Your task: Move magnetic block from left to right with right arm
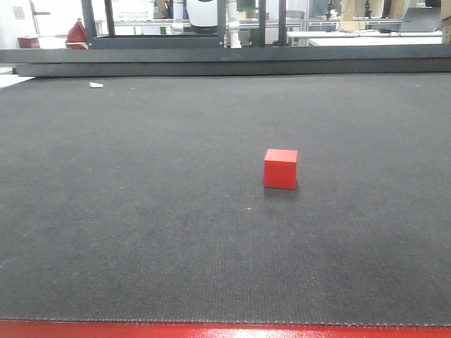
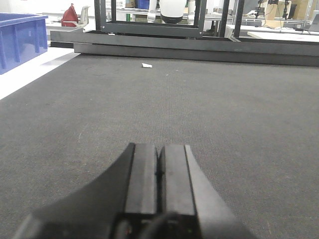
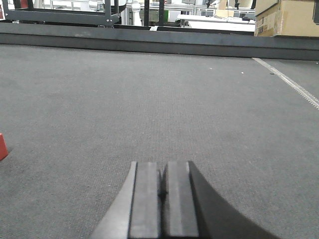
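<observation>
There, small red cube [image 1: 280, 169], plain matte faces, sharp edges, sat on the dark mat [image 1: 141, 225], apart to the left of my right pincer [image 3: 161, 172], pressed together, my left pincer [image 2: 159, 152] pressed together too.

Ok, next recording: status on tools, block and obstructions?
Left tool shut, empty. Right tool shut, empty. Red block resting on the mat, ungrasped, left of the right tool. Only a white scrap far back; nothing blocking.
</observation>
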Robot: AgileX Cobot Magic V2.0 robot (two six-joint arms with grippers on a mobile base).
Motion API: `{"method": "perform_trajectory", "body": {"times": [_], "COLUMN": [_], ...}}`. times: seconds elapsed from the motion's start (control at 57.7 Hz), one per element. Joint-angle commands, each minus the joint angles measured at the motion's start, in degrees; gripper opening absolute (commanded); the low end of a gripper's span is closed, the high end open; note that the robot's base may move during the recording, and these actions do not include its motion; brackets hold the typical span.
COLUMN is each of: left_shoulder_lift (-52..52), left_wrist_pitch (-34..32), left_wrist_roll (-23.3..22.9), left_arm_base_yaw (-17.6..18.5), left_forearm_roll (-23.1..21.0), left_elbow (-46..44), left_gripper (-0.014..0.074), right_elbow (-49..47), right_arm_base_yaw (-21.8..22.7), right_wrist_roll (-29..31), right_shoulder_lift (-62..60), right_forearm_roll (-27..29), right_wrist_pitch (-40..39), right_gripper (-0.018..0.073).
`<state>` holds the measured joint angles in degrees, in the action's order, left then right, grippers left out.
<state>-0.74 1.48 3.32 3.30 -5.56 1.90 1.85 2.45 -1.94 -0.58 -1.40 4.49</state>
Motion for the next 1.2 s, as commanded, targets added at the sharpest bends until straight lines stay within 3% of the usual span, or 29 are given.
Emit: {"method": "perform_trajectory", "body": {"times": [0.0,0.659,0.832,1.109,1.179], "left_shoulder_lift": [-0.70,-0.70,-0.70,-0.70,-0.70], "left_wrist_pitch": [-4.75,-4.75,-4.75,-4.75,-4.75], "left_wrist_roll": [-0.34,-0.34,-0.34,-0.34,-0.34], "left_arm_base_yaw": [0.08,0.08,0.08,0.08,0.08], "left_forearm_roll": [-0.27,-0.27,-0.27,-0.27,-0.27], "left_elbow": [0.44,0.44,0.44,0.44,0.44], "left_gripper": [-0.0126,-0.0126,-0.0126,-0.0126,-0.0126], "right_elbow": [-0.06,-0.06,-0.43,-12.91,-16.48], "right_arm_base_yaw": [0.21,0.21,0.21,-1.16,-1.87], "right_wrist_roll": [0.15,0.15,0.15,0.10,0.10], "right_shoulder_lift": [-1.25,-1.25,-1.25,2.56,6.23], "right_forearm_roll": [-0.19,-0.19,-0.19,-0.15,-0.15], "right_wrist_pitch": [-4.80,-4.80,-8.22,-2.80,-1.68], "right_gripper": [0.0062,0.0062,0.0062,0.0062,0.0097]}}
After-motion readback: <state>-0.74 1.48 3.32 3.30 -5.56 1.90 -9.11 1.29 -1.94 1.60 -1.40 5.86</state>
